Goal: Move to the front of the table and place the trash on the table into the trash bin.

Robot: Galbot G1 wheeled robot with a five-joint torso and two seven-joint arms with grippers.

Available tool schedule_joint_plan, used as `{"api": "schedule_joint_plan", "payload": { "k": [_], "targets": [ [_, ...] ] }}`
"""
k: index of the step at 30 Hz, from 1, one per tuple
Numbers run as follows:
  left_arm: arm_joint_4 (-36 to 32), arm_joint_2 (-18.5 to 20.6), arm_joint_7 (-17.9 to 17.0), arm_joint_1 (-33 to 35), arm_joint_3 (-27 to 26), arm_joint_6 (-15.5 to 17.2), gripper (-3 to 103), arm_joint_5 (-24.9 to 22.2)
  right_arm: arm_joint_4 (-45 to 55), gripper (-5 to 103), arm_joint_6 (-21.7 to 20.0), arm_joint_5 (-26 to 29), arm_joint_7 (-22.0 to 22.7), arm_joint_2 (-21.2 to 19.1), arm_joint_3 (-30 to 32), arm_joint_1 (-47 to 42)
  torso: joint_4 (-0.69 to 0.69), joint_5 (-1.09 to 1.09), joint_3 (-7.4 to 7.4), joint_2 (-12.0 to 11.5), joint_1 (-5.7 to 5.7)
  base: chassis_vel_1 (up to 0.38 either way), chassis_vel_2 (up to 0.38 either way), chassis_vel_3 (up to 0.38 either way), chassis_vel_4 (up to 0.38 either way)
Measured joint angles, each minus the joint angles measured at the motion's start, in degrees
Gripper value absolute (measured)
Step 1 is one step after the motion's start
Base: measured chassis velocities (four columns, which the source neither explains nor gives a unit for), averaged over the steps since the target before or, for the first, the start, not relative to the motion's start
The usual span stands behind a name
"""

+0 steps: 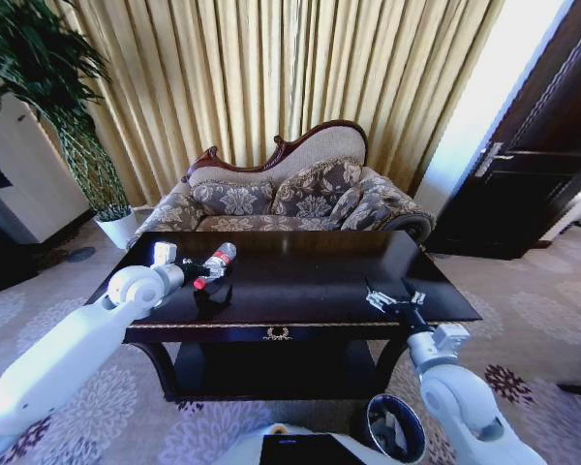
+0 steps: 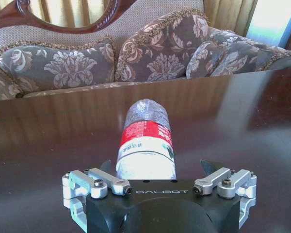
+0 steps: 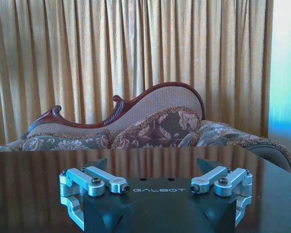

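A clear plastic bottle [image 1: 214, 265] with a red label lies on the left part of the dark glossy table [image 1: 320, 276]. My left gripper [image 1: 196, 277] reaches over the table's left front. It is open, and the bottle [image 2: 146, 143] sits between its fingers, close to the palm and pointing away from it. My right gripper [image 1: 391, 301] hangs open over the table's right front corner with nothing in it. In the right wrist view the same gripper [image 3: 153, 165] faces across bare tabletop. The trash bin [image 1: 396, 427], dark with a pale rim, stands on the carpet below the table's right front, beside my right arm.
A patterned sofa [image 1: 290, 194] with a carved wooden back stands right behind the table, in front of gold curtains. A potted plant [image 1: 82, 145] is at the back left and a dark door [image 1: 533, 165] at the right. Carpet surrounds the table.
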Motion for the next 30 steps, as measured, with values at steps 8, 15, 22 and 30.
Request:
{"api": "schedule_joint_plan", "payload": {
  "k": [8, 15, 22, 30],
  "targets": [
    [0.09, -0.51, -0.78, 0.17, -0.12, -0.03, 76, 0.02, -0.94, 100, 0.02, 1.15, 0.0, -0.7, -0.18, 0.9, -0.01, 0.0, 0.0, 0.0, 0.0, 0.0, 0.0, 0.0, 0.0],
    [0.13, -0.58, -1.01, 0.33, -0.57, -0.08, 48, 0.08, -1.39, 100, 0.02, 1.81, 0.0, -1.15, 0.15, 1.12, -0.01, 0.01, 0.0, 0.0, 0.0, 0.0, 0.0, 0.0, 0.0],
    [-0.72, -1.66, -2.31, 1.0, -1.84, -2.88, 30, 1.6, 0.25, 100, 0.02, 4.2, 0.26, -2.75, 0.16, 1.38, -0.01, 0.0, 0.0, 0.0, 0.0, 0.0, 0.0, 0.0, 0.0],
    [-3.73, -5.43, 0.54, 5.38, -9.03, -11.68, 27, 16.03, 4.46, 100, -2.1, 16.98, 2.54, -7.24, 0.31, 4.45, -0.02, 0.0, 0.0, 0.0, 0.0, 0.0, 0.0, 0.0, 0.0]
  ]
}}
